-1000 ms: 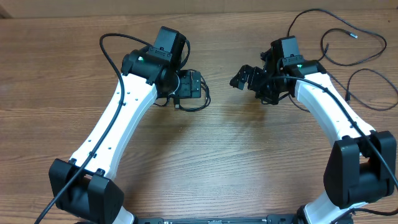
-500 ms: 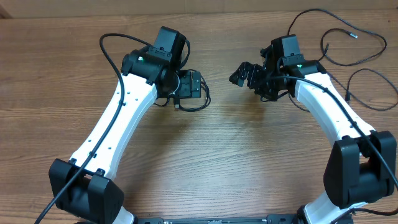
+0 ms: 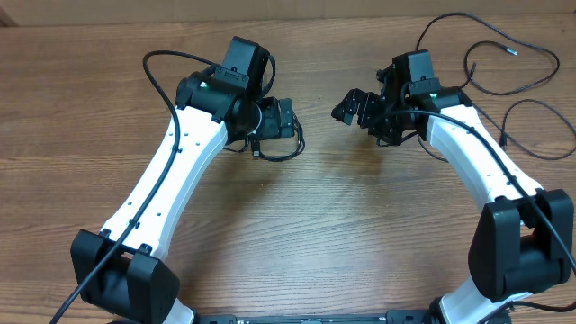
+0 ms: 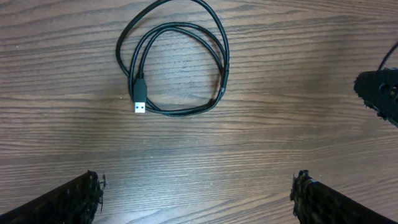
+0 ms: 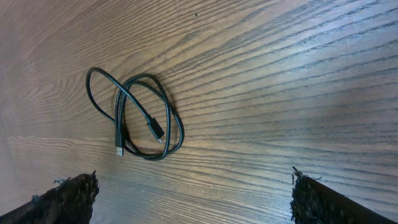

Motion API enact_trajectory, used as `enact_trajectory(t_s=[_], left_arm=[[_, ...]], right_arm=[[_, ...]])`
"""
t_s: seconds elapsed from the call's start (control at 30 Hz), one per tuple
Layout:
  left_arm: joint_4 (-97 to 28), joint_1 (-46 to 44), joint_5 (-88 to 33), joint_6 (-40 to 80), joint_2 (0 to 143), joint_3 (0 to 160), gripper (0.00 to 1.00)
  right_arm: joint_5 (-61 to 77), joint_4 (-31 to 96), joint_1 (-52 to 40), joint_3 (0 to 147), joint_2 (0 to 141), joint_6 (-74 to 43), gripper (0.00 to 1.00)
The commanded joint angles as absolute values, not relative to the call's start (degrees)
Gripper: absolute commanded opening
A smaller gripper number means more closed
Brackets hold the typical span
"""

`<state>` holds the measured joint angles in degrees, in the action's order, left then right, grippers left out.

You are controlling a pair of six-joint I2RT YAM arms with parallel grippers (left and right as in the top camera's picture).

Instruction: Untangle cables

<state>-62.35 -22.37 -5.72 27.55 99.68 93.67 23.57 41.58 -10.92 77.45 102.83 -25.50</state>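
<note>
One of the cables, a thin black cord wound into a small coil [image 3: 281, 158], lies on the wooden table just under my left gripper [image 3: 286, 119]. In the left wrist view the coil's USB plug [image 4: 140, 94] shows ahead of my left gripper [image 4: 199, 199], which stands open above bare wood. My right gripper [image 3: 349, 106] hovers to the coil's right, also open. The right wrist view shows the coil [image 5: 155, 129] lying ahead of the open right gripper [image 5: 196, 199]. More thin black cords [image 3: 514, 51] trail loosely at the back right.
The loose cords loop beside my right arm [image 3: 477, 157], one curve [image 3: 531, 102] reaching the table's right edge. My left arm [image 3: 171, 180] crosses the left half of the table. The right gripper's tip [image 4: 379, 93] shows at the edge of the left wrist view.
My left gripper has shifted slightly to the right above the coil. My right gripper has edged a little toward the back. Both stay open and no cable has moved.
</note>
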Motion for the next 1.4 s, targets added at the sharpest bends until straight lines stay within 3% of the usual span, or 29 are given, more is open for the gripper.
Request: enact_trajectory(t_s=[0.0,0.33,0.5,0.8,0.93,1.13,1.23,1.37], left_arm=[[-62.6,-20.1,-4.0,31.2,100.1,93.7,1.0],[-66.4,-11.0,-3.6,33.8,100.1,93.7,0.99],[-69.2,-5.3,-6.8,34.7,100.1,93.7,0.99],[-73.7,-4.8,-6.5,34.7,100.1,93.7,1.0],[-73.9,-4.8,-5.4,34.7,100.1,93.7,1.0],[-74.1,-4.8,-5.4,34.7,100.1,93.7,1.0],[-74.1,-4.8,-5.4,34.7,100.1,93.7,0.99],[-74.1,-4.8,-5.4,34.7,100.1,93.7,1.0]], right_arm=[[24.2,41.2,-10.9,77.2,103.1,-25.7,1.0],[25.6,38.7,-13.6,77.2,103.1,-25.5,1.0],[15.9,37.1,-19.9,77.2,103.8,-24.7,0.99],[5.2,24.5,-26.7,77.2,108.1,-24.6,0.99],[6.7,19.9,-27.1,77.2,111.4,-23.1,1.0],[10.7,18.3,-27.0,77.2,113.5,-10.5,0.82],[10.8,18.2,-27.0,77.2,114.5,-8.4,0.8],[10.8,17.6,-27.2,77.2,116.0,-8.5,0.64]])
